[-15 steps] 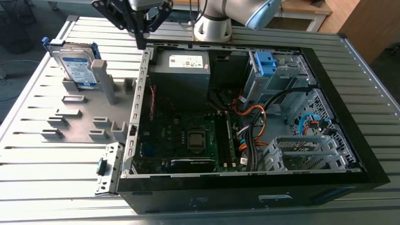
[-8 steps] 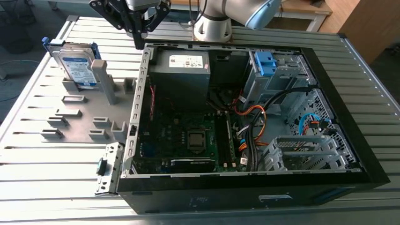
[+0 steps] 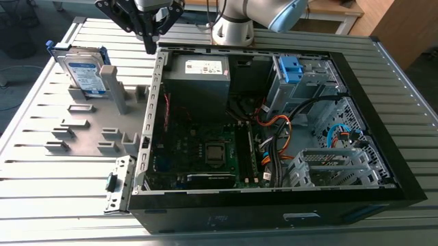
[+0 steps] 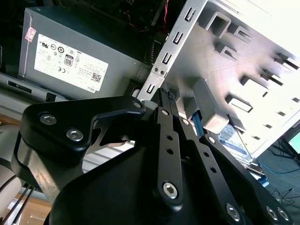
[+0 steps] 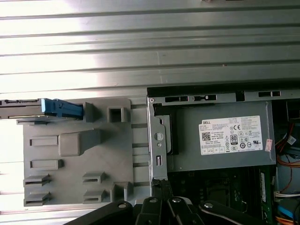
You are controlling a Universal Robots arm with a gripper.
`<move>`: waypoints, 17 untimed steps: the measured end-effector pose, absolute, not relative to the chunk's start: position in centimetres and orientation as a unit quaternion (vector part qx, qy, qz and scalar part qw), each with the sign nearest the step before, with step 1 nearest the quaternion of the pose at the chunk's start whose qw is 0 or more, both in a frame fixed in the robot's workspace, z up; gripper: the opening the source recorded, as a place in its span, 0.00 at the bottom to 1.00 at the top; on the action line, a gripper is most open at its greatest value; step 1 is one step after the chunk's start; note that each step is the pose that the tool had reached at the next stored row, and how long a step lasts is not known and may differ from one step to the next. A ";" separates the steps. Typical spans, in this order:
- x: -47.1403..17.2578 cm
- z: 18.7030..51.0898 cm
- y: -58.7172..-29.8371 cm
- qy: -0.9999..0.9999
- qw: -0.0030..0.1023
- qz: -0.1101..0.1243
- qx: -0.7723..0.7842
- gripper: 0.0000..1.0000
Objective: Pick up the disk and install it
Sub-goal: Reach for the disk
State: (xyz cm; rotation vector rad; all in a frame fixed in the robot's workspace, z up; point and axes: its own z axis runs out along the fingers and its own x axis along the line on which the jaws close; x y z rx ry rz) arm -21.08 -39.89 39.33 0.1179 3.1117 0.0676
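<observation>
Worktop: A ribbed metal worktop point(image 3: 48, 205) was seen carrying everything.
Computer case: An opened computer case point(image 3: 239, 218) was laid flat across the middle of the worktop and toward the exterior view's right, with its board and cabling exposed.
Holder plate: A grey holder plate point(image 3: 89, 136) was set against the case wall on the exterior view's left, reaching toward the worktop's far corner on that side.
Power supply: A grey power supply point(image 3: 198, 77) was mounted inside the case at its far edge, just beside the holder plate.
Drive cage: A metal drive cage point(image 3: 308, 84) topped by a blue clip point(image 3: 290, 69) was fitted at the case's far edge, toward the exterior view's right.
Disk: The disk point(image 3: 85, 74) was stood on edge in a slot of the holder plate, near the worktop's far corner on the exterior view's left. Its blue bracket was wrapped round it and nothing was touching it.
Gripper: The gripper point(image 3: 149, 47) was held above the case's far wall, between the disk and the power supply. Its fingers were pressed together and nothing was pinched.
Step in hand: The approach to the pick was judged to be under way, with the disk not yet lifted and no part of the installing done.
Next move's needs: It was judged that the fingers would have to be spread and lined up with the disk's flat faces, clear of the holder's posts.
</observation>
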 end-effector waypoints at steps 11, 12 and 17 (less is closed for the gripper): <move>-21.6 39.3 -39.9 0.999 0.013 0.022 0.038 0.11; -21.6 39.3 -39.9 0.999 0.013 0.022 0.038 0.11; -21.8 39.3 -39.9 0.999 0.013 0.022 0.038 0.11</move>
